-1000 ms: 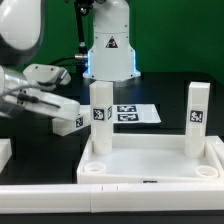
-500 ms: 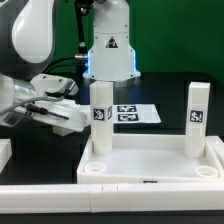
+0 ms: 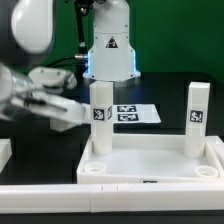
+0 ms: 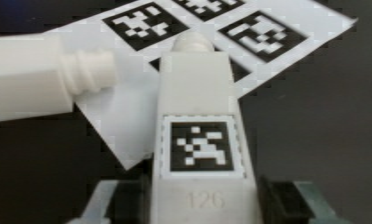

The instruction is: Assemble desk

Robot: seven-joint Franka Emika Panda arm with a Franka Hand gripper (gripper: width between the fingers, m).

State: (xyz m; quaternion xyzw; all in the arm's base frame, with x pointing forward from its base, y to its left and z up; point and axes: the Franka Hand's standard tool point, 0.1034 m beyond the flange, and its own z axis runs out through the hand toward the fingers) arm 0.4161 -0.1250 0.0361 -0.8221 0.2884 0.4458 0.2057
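Observation:
The white tabletop (image 3: 150, 158) lies rim up at the front. Two white tagged legs stand in its back corner sockets, one on the exterior view's left (image 3: 100, 122) and one on the right (image 3: 195, 115). The two front sockets show open. My gripper (image 3: 52, 103) is left of the tabletop, above the table, blurred by motion. It is shut on a third leg (image 3: 74, 108) held roughly level, pointing at the left upright leg. In the wrist view the held leg (image 4: 201, 130) sits between my gripper's (image 4: 204, 205) fingers. Another leg's (image 4: 50, 75) round peg end lies beside its tip.
The marker board (image 3: 132, 113) lies flat behind the tabletop and also shows in the wrist view (image 4: 254, 35). The robot base (image 3: 110, 45) stands at the back. A white block (image 3: 4, 152) sits at the left edge. A white bar (image 3: 40, 192) runs along the front.
My gripper has come down slightly and shut on the leg. The tabletop and the two upright legs have not moved.

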